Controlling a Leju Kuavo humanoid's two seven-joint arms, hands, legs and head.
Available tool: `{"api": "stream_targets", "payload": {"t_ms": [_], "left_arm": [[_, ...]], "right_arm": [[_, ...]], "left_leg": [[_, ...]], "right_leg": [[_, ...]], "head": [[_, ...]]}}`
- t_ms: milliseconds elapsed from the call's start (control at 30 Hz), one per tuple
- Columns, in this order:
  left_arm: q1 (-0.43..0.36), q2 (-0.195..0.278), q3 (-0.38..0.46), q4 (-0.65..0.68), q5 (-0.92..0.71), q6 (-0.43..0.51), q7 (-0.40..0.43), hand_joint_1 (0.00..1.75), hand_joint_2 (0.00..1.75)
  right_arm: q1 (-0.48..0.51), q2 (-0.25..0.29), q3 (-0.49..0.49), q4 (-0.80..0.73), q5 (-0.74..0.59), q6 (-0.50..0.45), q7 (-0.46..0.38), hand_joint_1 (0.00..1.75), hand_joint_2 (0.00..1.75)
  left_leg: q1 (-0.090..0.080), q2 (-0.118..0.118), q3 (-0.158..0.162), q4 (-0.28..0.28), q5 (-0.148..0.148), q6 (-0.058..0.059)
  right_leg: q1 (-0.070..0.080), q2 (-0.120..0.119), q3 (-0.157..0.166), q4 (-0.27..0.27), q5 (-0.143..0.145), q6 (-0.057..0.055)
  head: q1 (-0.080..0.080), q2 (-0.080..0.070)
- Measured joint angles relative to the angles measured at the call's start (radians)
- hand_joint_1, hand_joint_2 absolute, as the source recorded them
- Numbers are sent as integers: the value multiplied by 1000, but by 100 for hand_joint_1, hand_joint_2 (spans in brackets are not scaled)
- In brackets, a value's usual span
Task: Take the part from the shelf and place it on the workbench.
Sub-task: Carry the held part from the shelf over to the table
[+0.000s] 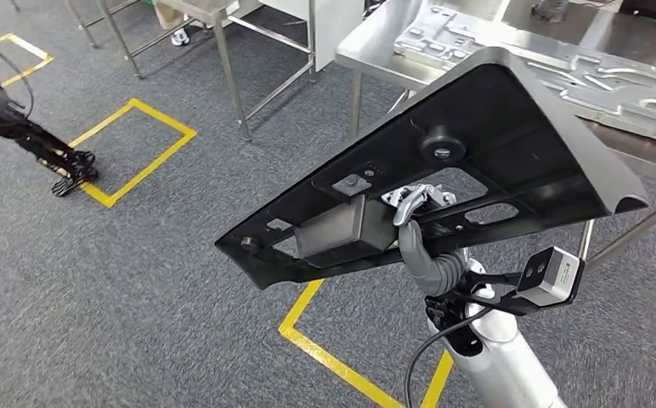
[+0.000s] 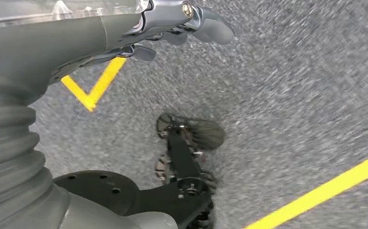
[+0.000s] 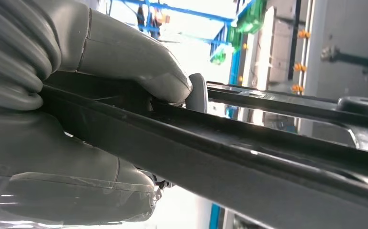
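Part (image 1: 494, 144): a large black, roughly triangular panel with cut-outs, a round knob and a grey block fixed to its underside, is held aloft in the head view, tilted, its raised edge overlapping the near edge of the steel workbench (image 1: 376, 51). It is gripped by the right hand (image 1: 418, 223) from below; in the right wrist view the thick grey thumb (image 3: 139, 67) is pressed on one face of the panel's rim and the remaining fingers are wrapped against the other face. Whether the part touches the workbench cannot be told. Silver pressed metal plates (image 1: 622, 93) are seen lying on the bench top. The left hand (image 2: 172, 28) hangs above grey carpet (image 1: 138, 280) marked with yellow tape lines (image 1: 142, 153); its fingers are loosely extended and apart, nothing being held.
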Motion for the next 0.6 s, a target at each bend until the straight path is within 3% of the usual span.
{"api": "stream_targets", "payload": {"t_ms": [33, 100, 167, 233, 267, 300, 367, 400, 433, 500, 567, 600], "left_arm": [[-1, 1, 0, 0, 3, 3, 7, 0, 175], [-3, 2, 0, 0, 5, 6, 20, 0, 175], [-3, 2, -1, 0, 6, 9, 30, 0, 175], [1, 2, -1, 0, 6, 14, 34, 0, 175], [4, 2, -2, 0, 6, 16, 36, 0, 175], [5, 2, -3, 0, 6, 16, 37, 0, 175], [5, 2, -7, 0, 5, 15, 35, 0, 175], [5, 3, -9, 0, 5, 13, 32, 0, 175], [5, 4, -11, 0, 4, 10, 28, 0, 175], [5, 5, -16, 1, 4, 6, 21, 0, 175], [3, 5, -21, 1, 4, 3, 18, 0, 175], [1, 5, -22, 1, 4, 2, 18, 0, 175]], "right_arm": [[0, 0, 0, 0, 0, -2, 0, 175, 175], [0, 0, 1, 0, 1, -4, 0, 175, 175], [-2, 1, 2, -1, 1, -4, 1, 175, 175], [-1, 2, 3, 1, 1, -3, 3, 175, 175], [0, 2, 4, 3, 1, -3, 4, 175, 175], [0, 2, 4, 5, 1, -2, 5, 175, 175], [0, 2, 5, 7, 1, -2, 7, 175, 175], [0, 3, 6, 8, 1, -1, 7, 175, 175], [0, 3, 6, 8, 1, 0, 7, 175, 175], [1, 3, 6, 9, 1, 2, 7, 175, 175], [3, 3, 5, 9, 1, 4, 7, 175, 175], [3, 3, 3, 8, 1, 5, 7, 175, 175]], "left_leg": [[1, 8, 2, 0, -2, -5], [7, -14, -1, 18, -20, -18], [11, -65, -39, 109, -76, -27], [11, -87, -103, 250, -137, -29], [11, -90, -126, 293, -146, -28], [11, -91, -130, 298, -133, -26], [11, -106, -86, 190, -62, -16], [12, -134, -54, 117, -30, -9], [12, -159, -28, 56, -8, -4], [9, -188, -9, 6, 1, 3], [8, -166, -5, -5, 9, 10], [11, -153, -2, -13, 14, 17]], "right_leg": [[0, 12, -1, -1, 2, -7], [-3, 33, -2, -5, 6, -19], [-7, 51, -1, -7, 9, -27], [-5, 74, -2, -7, 10, -31], [-4, 87, -2, -6, 11, -32], [-3, 100, -1, -6, 11, -32], [-1, 125, 1, -5, 12, -31], [-1, 137, 0, -4, 12, -29], [-2, 148, -2, -3, 13, -25], [-8, 170, -11, -3, 18, -12], [-13, 189, -17, -7, 24, 2], [-11, 179, -21, 0, 18, 7]], "head": [[0, 0], [-1, 0], [-3, 0], [-4, 0], [-4, 0], [-4, 0], [-4, 0], [-3, 0], [-2, 0], [-1, 0], [-1, 0], [0, 0]]}}
